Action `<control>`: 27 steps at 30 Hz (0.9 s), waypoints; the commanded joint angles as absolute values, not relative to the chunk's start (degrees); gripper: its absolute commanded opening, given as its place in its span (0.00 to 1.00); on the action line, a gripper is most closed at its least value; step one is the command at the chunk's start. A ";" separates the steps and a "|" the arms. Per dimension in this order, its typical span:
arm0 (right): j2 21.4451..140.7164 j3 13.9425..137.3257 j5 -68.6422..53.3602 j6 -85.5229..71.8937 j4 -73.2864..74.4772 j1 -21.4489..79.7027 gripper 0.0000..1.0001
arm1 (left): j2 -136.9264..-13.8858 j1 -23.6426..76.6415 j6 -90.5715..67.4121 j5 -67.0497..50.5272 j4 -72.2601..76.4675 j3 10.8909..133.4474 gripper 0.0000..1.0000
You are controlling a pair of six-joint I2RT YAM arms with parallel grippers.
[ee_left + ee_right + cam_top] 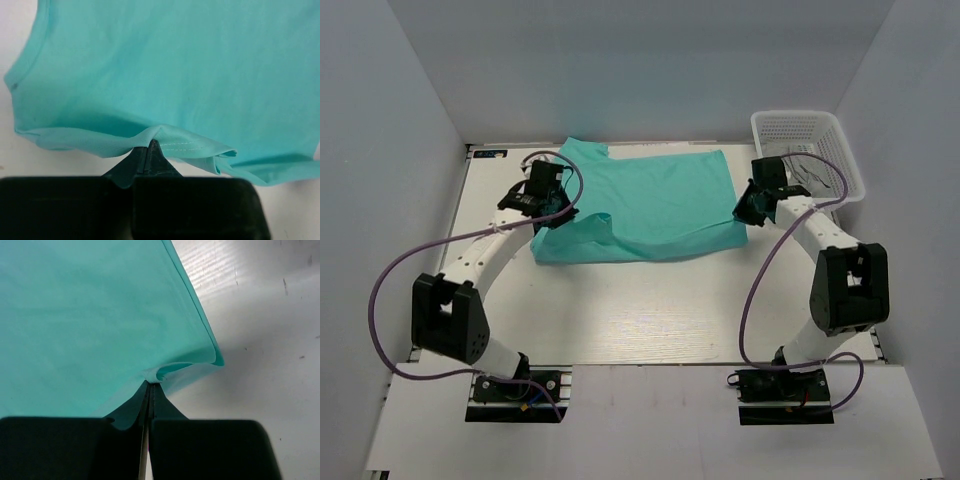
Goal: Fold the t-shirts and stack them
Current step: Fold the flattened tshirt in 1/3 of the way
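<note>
Soft, thin turquoise t-shirt (pixel 655 200), spread mostly flat toward the far side of the table (pixel 650 320), between the two arms. Probably very light and floppy, zero stiffness, likely to sag and bunch once lifted. Best taken by edges or corners, both sides together. At the left edge, left claw (pixel 552 205) pinched shut on a fold of stitched hem. Over on the right edge, just beside the near corner, right claw (pixel 750 212) clamped tight on puckered cloth.
</note>
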State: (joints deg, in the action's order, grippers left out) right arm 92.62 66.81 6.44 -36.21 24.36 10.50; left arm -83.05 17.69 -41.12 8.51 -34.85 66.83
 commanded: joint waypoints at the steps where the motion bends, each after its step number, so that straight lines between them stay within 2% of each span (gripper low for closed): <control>1: 94.65 71.97 8.52 -35.33 26.19 10.11 0.00 | -86.39 17.40 -36.93 13.52 -32.17 71.10 0.00; 12: 110.20 90.08 14.15 -34.54 31.46 9.67 0.00 | -104.22 15.64 -33.05 17.14 -31.90 86.38 0.00; 14: 112.05 93.15 15.89 -35.59 32.34 9.58 0.03 | -109.56 14.25 -33.05 19.68 -34.09 91.55 0.01; 15: 114.76 95.34 16.00 -35.60 33.30 9.58 0.05 | -111.51 14.24 -33.05 19.69 -34.80 93.58 0.08; 16: 115.48 97.62 16.00 -35.86 33.92 9.23 0.10 | -113.53 13.37 -33.92 19.69 -36.28 96.04 0.27; 17: 116.45 98.52 15.21 -36.21 35.14 9.23 0.39 | -115.38 12.66 -33.93 19.69 -39.69 101.28 0.87; 18: 116.63 98.96 14.68 -35.86 34.90 8.97 0.52 | -117.05 12.66 -33.93 21.25 -41.29 103.77 1.00; 20: 115.50 98.70 12.75 -34.72 32.96 9.40 0.67 | -120.58 12.05 -33.93 22.24 -44.11 109.56 1.00; 23: 112.24 95.81 7.23 -34.36 29.45 9.58 0.68 | -119.98 12.04 -32.70 21.54 -45.53 112.15 1.00; 25: 108.92 91.96 5.19 -34.36 26.91 9.67 0.70 | -117.52 12.04 -32.17 19.08 -43.43 109.18 1.00; 27: 107.24 87.74 1.70 -33.93 24.01 10.02 0.81 | -112.52 12.04 -32.17 16.36 -39.40 101.28 1.00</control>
State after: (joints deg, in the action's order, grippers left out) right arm 112.81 91.72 7.53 -34.70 28.86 9.67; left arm -120.95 11.62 -32.97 19.00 -40.91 106.02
